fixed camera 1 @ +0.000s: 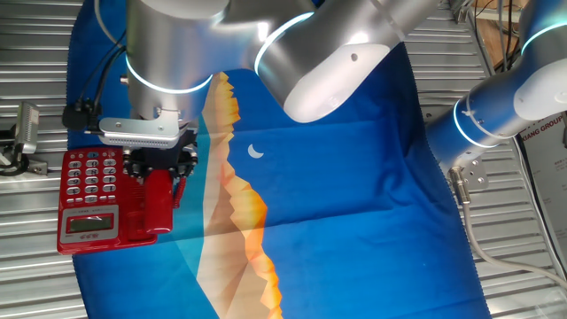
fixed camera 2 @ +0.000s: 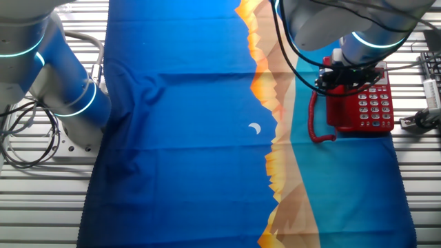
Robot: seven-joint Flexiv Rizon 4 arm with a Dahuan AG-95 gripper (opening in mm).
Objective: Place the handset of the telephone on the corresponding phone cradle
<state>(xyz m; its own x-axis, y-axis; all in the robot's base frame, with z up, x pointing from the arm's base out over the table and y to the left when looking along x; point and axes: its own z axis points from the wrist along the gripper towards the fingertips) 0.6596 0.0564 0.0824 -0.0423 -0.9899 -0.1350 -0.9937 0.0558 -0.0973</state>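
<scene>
The red telephone [fixed camera 1: 89, 190] lies at the left edge of the blue cloth, with its grey-white keypad and small LCD panel facing up. It also shows in the other fixed view [fixed camera 2: 372, 107]. The red handset [fixed camera 1: 158, 202] lies lengthwise over the phone cradle beside the keypad. My gripper [fixed camera 1: 159, 168] is directly above the handset's far end, with a black finger on each side, and looks closed on it. In the other fixed view the gripper [fixed camera 2: 348, 77] covers part of the handset. The red coiled cord [fixed camera 2: 314, 120] hangs beside the base.
The blue cloth [fixed camera 1: 354, 177] with an orange and teal band covers the slatted metal table. A second silver-blue arm [fixed camera 1: 496, 111] stands at the cloth's far side and also shows in the other fixed view [fixed camera 2: 62, 89]. Grey fittings [fixed camera 1: 22, 133] sit beside the phone.
</scene>
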